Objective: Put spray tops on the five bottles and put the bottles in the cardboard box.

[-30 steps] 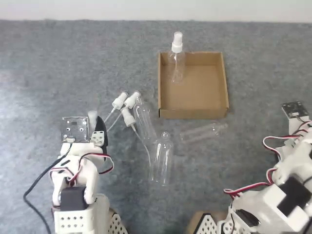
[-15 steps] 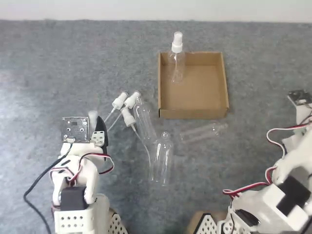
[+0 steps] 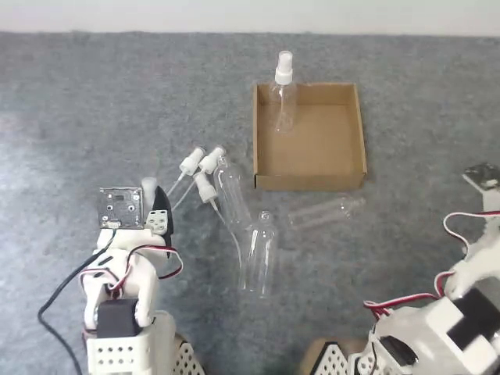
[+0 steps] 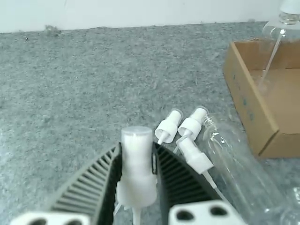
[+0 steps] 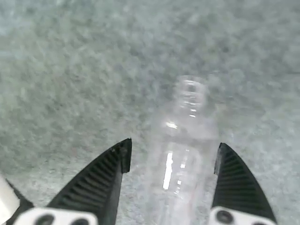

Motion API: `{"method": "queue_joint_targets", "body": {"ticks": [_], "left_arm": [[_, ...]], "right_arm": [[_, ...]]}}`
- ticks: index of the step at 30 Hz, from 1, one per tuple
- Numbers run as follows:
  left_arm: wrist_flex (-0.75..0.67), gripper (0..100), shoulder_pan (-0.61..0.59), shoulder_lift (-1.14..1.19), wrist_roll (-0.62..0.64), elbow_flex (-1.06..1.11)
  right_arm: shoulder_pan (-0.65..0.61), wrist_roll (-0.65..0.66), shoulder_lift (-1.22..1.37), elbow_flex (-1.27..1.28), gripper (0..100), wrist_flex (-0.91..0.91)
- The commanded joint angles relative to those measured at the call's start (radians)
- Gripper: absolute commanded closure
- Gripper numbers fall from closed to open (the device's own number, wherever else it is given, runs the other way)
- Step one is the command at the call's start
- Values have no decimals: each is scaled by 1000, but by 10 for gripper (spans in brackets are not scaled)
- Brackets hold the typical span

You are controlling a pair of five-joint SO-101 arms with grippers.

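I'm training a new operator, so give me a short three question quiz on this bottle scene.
1. True or false: the cardboard box holds two bottles.
2. The left arm's jaws grip: A) a bottle, B) a spray top, C) nothing.
3. Are the right arm's jaws open or shut?
Key: 1 false, one capped bottle; 2 B; 3 open, either side of an uncapped bottle.
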Motion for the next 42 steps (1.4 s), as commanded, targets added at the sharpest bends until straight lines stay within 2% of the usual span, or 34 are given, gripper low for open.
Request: {"method": "queue_joint_targets", "body": {"ticks": [1, 12, 17, 23, 28, 33, 35, 38, 40, 42], "left_arm": [[-34, 990, -2, -17, -9, -4], [-32, 990, -2, -17, -9, -4], [-34, 990, -2, -17, -9, 4], [-34, 990, -2, -17, -9, 4], [-35, 990, -2, -17, -9, 4], [-35, 990, -2, -17, -9, 4], [-35, 990, -2, -17, -9, 4], [-35, 990, -2, -17, -9, 4], [-35, 990, -2, -17, -9, 4], [-35, 990, -2, -17, -9, 4]], "right_arm": [[10, 14, -5, 23, 758, -56], [-18, 12, -5, 153, 764, -213], [-13, 18, -5, 169, 814, -223], [-4, 81, -5, 181, 754, -220], [-1, 147, -5, 189, 753, -216], [2, 152, -5, 218, 758, -225], [5, 152, -5, 218, 791, -225], [4, 137, -5, 219, 911, -226], [-2, 78, -7, 210, 969, -231], [-13, -35, -7, 184, 969, -262]]}}
